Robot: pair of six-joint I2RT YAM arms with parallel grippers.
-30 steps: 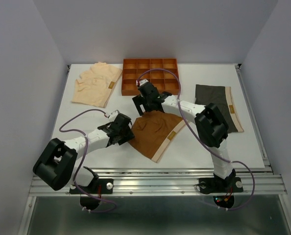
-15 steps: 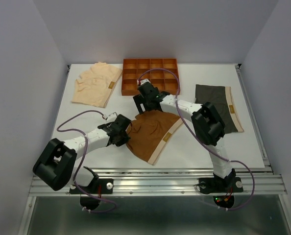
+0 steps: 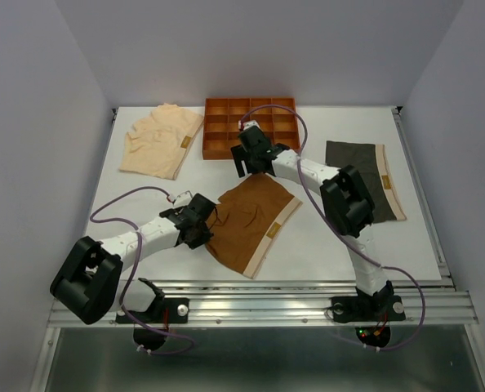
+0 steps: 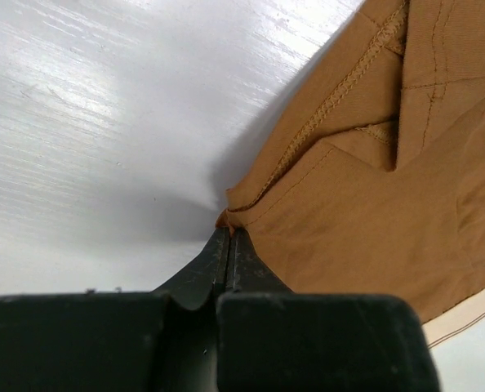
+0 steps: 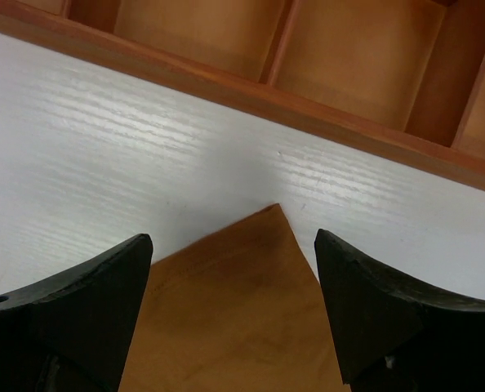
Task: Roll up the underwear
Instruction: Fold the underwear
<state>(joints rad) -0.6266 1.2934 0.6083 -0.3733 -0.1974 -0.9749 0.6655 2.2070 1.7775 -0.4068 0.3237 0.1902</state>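
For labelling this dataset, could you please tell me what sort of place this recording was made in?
Probably a robotics lab cell, not a home: a white table boxed in by bare walls, with two arms bolted to a metal rail.

Top view. Tray (image 3: 223, 104) at upper centre of table (image 3: 308, 245). Upper-left briefs (image 3: 159, 140) lie just left of tray. Right-hand briefs (image 3: 381, 175) at right, below tray level. Centre briefs (image 3: 246, 220) mid-frame, below tray, apart from it.

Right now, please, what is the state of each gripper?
Left gripper: closed, pinching the edge of the brown underwear.
Right gripper: open, holding nothing.
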